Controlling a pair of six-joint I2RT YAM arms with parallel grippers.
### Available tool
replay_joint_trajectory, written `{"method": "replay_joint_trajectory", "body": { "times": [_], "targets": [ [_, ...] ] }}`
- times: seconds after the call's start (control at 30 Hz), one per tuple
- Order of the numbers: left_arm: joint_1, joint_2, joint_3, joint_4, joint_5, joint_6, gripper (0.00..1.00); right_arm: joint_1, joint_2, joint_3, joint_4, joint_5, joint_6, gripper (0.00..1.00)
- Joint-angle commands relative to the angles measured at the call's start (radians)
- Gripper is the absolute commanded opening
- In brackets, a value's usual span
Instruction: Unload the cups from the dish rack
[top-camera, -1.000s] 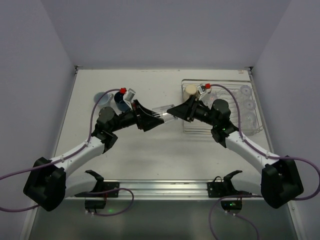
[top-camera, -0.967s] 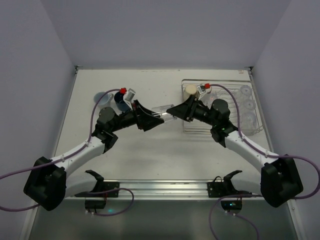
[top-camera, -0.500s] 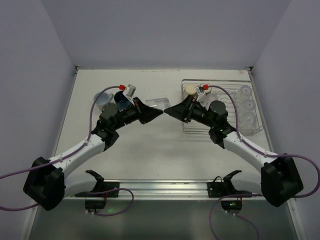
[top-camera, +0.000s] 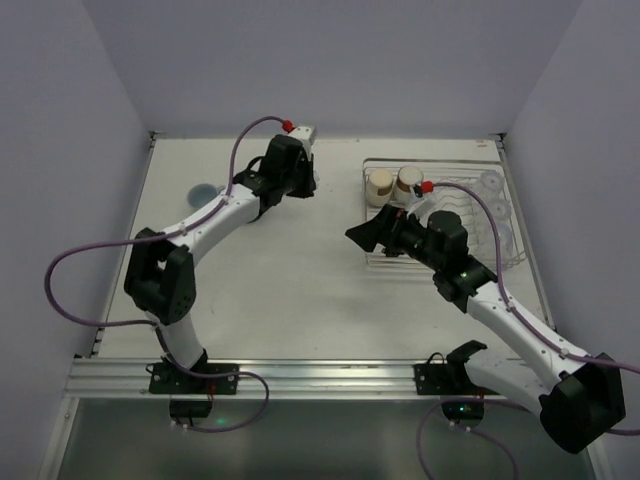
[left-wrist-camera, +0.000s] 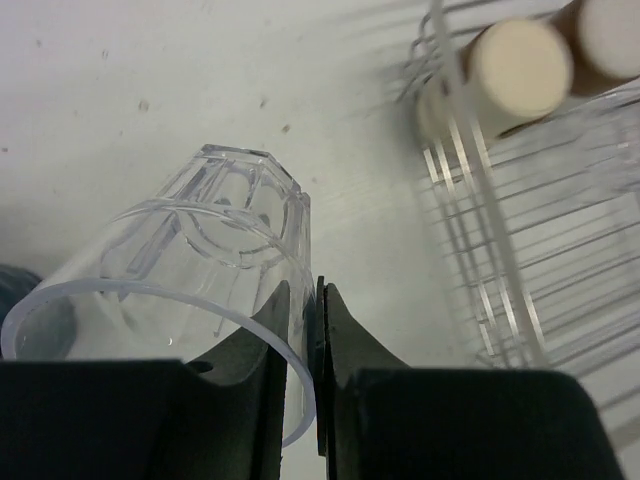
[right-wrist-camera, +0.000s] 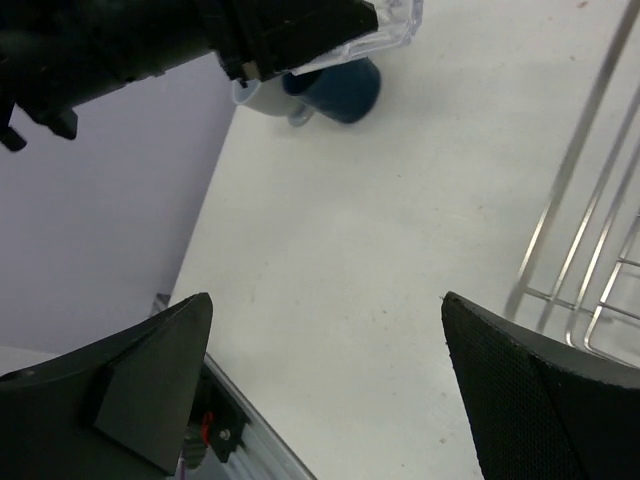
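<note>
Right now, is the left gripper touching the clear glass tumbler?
Touching. The left wrist view shows the left gripper closed on the wall of the clear glass tumbler, one finger inside, one outside.

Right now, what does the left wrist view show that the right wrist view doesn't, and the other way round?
Left wrist only: two cream-topped brown cups in the dish rack, and how the left gripper pinches the wall of the clear glass tumbler, one finger inside. Right wrist only: the right gripper, open and empty, and the dark navy mug plainly on the table. Both: the held tumbler, rack wires, bare tabletop.
</note>
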Motion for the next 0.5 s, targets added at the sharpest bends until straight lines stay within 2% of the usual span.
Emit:
{"method": "replay_joint_trajectory", "body": {
  "times": [0.0,0.33,0.47],
  "targets": [
    [0.005,0.153,0.165,-0.286,-0.111,0.147,0.00,0.002,-0.047,0.009,-0.093,0.102,-0.099,0.99],
    [0.013,0.454,0.495,-0.556,-0.144,0.245,0.00,0.002,-0.097,-0.001,-0.142,0.137,-0.153,0.99],
    [0.028,0.503,0.506,-0.570,-0.121,0.251,0.01,0.002,-0.098,-0.005,-0.144,0.149,-0.160,0.99]
  ]
}}
